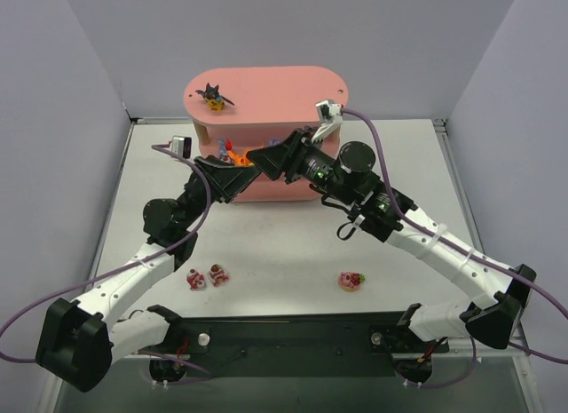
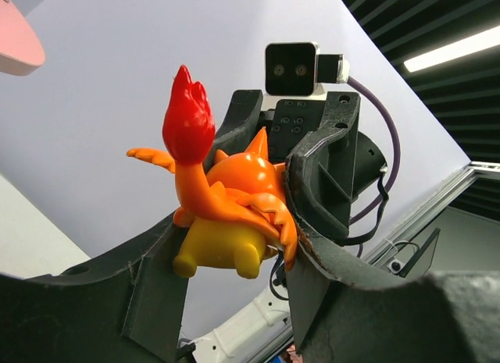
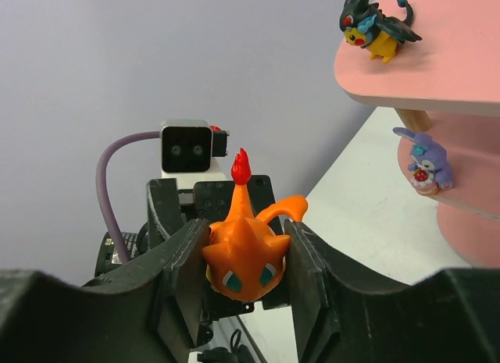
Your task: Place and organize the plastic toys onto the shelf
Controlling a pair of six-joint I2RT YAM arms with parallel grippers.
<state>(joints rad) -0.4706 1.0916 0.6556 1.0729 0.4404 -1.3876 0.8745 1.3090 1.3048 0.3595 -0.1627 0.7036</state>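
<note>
The orange toy (image 3: 244, 261), with its red flame tail pointing up, is held in the air in front of the pink shelf (image 1: 275, 89), higher than the top board. It is squeezed between the two fingers of the right gripper (image 3: 244, 246), which press on both of its sides, so it cannot drop. The left gripper (image 2: 230, 250) is brought in from the other side, nose to nose with the right one. Its fingers are placed around the same toy, and one finger is seen touching it. It cannot be told if the left gripper is squeezing the toy or only sitting around it. The toy is most likely held this way so that it can be passed from one arm to the other, or turned to stand the right way up before it is set on a board. The black bat toy (image 1: 213, 97) is already stood on the top board, near its left end. A purple bunny (image 3: 426, 161) is seen on the board below it. Three red-and-white toys (image 1: 196, 279) are left on the table (image 1: 293, 244), close to the arm bases, so a good part of the job is not yet done.
</note>
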